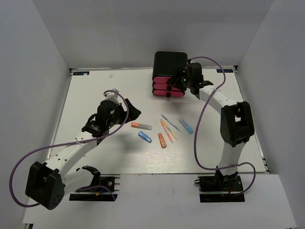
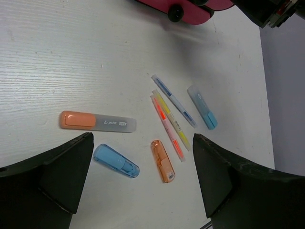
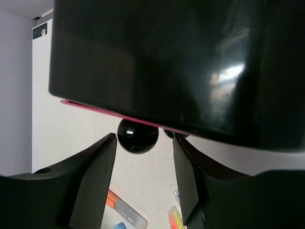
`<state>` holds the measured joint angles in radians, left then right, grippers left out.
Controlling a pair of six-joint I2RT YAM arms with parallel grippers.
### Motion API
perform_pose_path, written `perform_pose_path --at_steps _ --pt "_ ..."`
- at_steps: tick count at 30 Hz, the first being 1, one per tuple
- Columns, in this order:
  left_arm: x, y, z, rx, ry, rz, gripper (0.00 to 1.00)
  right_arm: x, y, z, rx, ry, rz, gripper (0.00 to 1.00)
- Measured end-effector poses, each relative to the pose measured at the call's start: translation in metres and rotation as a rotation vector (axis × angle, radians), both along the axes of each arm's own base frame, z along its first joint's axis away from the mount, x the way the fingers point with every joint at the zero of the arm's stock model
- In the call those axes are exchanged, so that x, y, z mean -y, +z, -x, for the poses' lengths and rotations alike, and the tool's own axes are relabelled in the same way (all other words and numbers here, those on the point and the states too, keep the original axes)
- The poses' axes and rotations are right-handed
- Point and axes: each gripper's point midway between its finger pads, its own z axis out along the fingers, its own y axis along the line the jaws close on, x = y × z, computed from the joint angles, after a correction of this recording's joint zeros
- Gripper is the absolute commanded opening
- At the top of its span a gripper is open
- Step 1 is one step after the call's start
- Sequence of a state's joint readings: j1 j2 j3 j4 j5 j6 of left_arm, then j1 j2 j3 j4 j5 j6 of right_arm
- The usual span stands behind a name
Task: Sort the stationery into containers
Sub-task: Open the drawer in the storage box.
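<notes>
Looking down from the top view, you have the glossy black rounded cabinet [image 1: 169, 62] at the far side of the white worktop [image 1: 105, 90], its three stacked pink drawers [image 1: 167, 87] facing the arms. The right arm's fingers [image 3: 90, 181] are up against that front. In the right wrist view they stand either side of a small round black knob [image 3: 137, 136], with a gap showing on each side, so they are parted and grip nothing. That knob belongs to the top drawer.

Your left arm's fingers [image 2: 62, 176] hover spread wide above the loose stationery and hold nothing. Between them on the worktop lie a stubby translucent blue marker [image 2: 116, 161] and a stubby orange marker [image 2: 163, 161]. An orange-capped marker with a grey body [image 2: 97, 121] lies just beyond. Further right, a thin pink pen [image 2: 164, 121] and a thin yellow pen [image 2: 176, 128] touch side by side, with a grey-blue pen [image 2: 174, 100] near them and a pale blue marker [image 2: 202, 107] apart at the right.
</notes>
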<state>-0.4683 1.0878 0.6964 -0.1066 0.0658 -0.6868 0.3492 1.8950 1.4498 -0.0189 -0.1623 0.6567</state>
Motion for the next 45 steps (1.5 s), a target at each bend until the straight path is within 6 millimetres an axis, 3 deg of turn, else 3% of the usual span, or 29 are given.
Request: perform_pose_path --at_steps 5,11,17,22,26,34,37,38,42,45 --pt "-0.003 0.003 0.001 0.003 0.017 0.005 0.94 -0.003 -0.003 -0.007 0.008 -0.014 -0.019 0.48" --pt "-0.004 0.001 0.001 -0.004 0.034 0.011 0.94 -0.004 0.005 -0.013 0.034 -0.032 -0.048 0.48" --pt "-0.006 -0.005 0.003 -0.021 0.041 0.010 0.94 -0.004 0.006 -0.014 0.034 -0.040 -0.062 0.28" --pt "-0.006 -0.006 0.003 -0.027 0.046 0.017 0.94 -0.005 0.004 -0.013 0.048 -0.037 -0.078 0.24" --pt "-0.006 -0.009 0.004 -0.036 0.052 0.024 0.94 -0.004 0.004 -0.002 0.058 -0.024 -0.090 0.24" --pt "-0.007 -0.007 0.001 -0.058 0.108 0.068 0.94 0.000 0.001 0.040 0.030 0.021 -0.103 0.24" --pt "-0.009 -0.008 -0.001 -0.068 0.134 0.081 0.94 0.001 0.000 0.049 0.025 0.030 -0.107 0.31" --pt "-0.010 -0.010 -0.002 -0.076 0.144 0.081 0.94 0.001 0.000 0.051 0.022 0.033 -0.110 0.47" --pt "-0.014 -0.029 -0.002 -0.149 0.195 0.070 0.94 0.001 -0.002 0.054 0.007 0.040 -0.111 0.73" --pt "-0.016 -0.046 0.000 -0.216 0.225 0.051 0.93 0.001 -0.003 0.056 0.001 0.048 -0.108 0.77"
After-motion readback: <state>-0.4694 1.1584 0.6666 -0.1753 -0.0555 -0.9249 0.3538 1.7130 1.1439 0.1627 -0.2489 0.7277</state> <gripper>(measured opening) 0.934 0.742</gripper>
